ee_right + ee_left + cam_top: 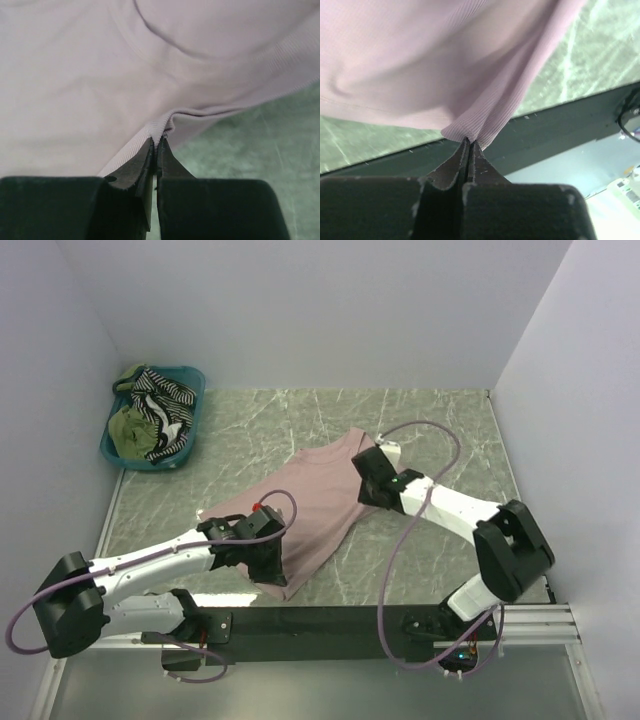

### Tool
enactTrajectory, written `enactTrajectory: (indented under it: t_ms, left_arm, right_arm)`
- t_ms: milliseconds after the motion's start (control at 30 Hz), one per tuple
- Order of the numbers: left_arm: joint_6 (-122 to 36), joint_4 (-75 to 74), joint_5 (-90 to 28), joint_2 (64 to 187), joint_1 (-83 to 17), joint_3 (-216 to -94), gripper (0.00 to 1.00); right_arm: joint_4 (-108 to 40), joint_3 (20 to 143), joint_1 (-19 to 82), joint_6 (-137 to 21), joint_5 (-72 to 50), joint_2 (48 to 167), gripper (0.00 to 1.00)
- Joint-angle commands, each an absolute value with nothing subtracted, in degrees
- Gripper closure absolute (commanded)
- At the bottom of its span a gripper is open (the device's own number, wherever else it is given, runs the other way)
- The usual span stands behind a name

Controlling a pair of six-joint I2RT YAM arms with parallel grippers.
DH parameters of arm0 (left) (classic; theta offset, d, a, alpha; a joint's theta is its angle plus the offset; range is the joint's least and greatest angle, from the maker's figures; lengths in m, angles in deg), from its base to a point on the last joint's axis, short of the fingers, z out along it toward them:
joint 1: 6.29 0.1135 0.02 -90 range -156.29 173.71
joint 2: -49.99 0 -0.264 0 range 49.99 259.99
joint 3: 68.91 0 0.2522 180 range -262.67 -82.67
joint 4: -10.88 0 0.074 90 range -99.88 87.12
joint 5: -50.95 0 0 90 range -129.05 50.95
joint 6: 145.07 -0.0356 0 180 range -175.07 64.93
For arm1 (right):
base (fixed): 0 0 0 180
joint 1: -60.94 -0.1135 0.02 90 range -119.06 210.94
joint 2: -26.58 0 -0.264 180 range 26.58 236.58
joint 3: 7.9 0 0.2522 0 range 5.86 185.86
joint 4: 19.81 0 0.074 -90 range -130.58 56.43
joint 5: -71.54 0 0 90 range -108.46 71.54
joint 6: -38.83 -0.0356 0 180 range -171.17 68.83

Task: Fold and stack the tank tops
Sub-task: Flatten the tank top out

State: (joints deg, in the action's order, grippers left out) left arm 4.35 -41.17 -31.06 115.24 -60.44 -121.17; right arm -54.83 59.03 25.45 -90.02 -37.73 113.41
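A teal basket (197,408) sits in the far left corner of the green marbled surface (430,430). It holds two crumpled tops. A black-and-white striped top (165,395) is heaped across the far side and spills down the right of the basket. An olive green top (128,430) is bunched against the near left wall.

The pink tank top (310,505) is outside the basket, well apart from it. It stretches diagonally across the middle of the surface, from the near edge toward the far right.

The left tool (469,142) is closed, pinching a gathered edge at the near end of the pink tank top, which is raised off the surface there. The right tool (157,142) is closed on a ribbed edge at the far end.
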Motion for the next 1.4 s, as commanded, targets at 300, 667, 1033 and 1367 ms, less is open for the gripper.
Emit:
enactTrajectory:
  t_ms: [300,667,1033,1367]
  left_arm:
    - [-5.0,-39.3,-24.3,113.9,-50.9,-119.4,0.99]
    - [-14.0,-46.9,-10.9,112.1,-53.1,-121.3,0.99]
    - [-17.5,-53.5,-15.1,117.4,-61.8,-124.4,0.99]
    - [-19.0,-51.9,-15.2,121.4,-63.2,-126.4,0.99]
  right_arm:
    - [-56.9,70.6,25.3,-87.1,-40.1,122.8,1.0]
    - [-58.9,57.9,23.7,-88.1,-38.6,113.0,1.0]
    - [-57.4,44.4,22.1,-94.2,-36.6,103.6,1.0]
    - [-60.6,49.3,22.3,-92.4,-38.7,106.4,1.0]
